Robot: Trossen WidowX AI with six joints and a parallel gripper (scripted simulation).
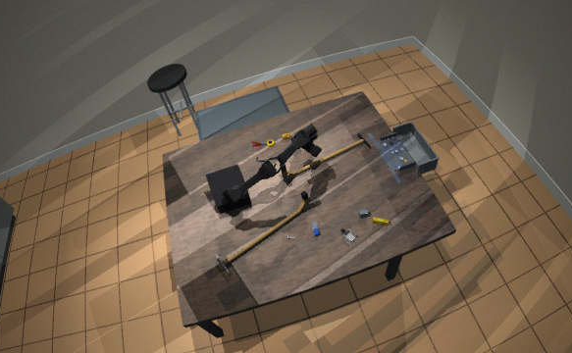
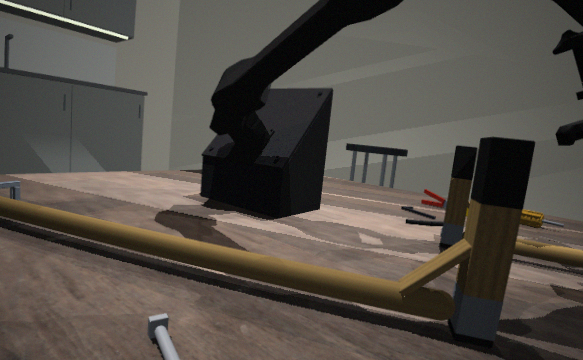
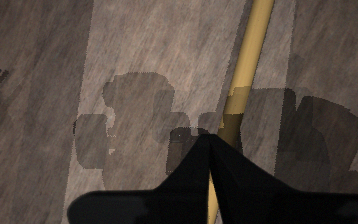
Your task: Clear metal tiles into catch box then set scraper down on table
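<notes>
The long scraper [image 1: 341, 151] [image 3: 252, 55] lies on the table with its dark blade [image 1: 364, 140] just short of the steel plate [image 1: 388, 158]; its upright grip block [image 2: 458, 200] stands at the near end. Several small metal tiles [image 1: 401, 159] are on the plate. The catch box [image 1: 430, 166] is at the plate's far end; no tiles can be made out inside it. My gripper [image 3: 207, 140] is shut with nothing between its fingertips. It hangs above the scraper's handle, which shows beneath and beyond the fingers in the wrist view. The fingertips are hidden in the exterior view.
A second long-handled tool [image 1: 266, 233] [image 2: 171, 247] with a metal head lies along the table's front left. A blue-ended item [image 1: 316, 229], a yellow piece [image 1: 381, 221] and metal bits lie front right. Red-handled pliers [image 1: 256, 144] and a yellow ring [image 1: 270, 143] lie behind the arm.
</notes>
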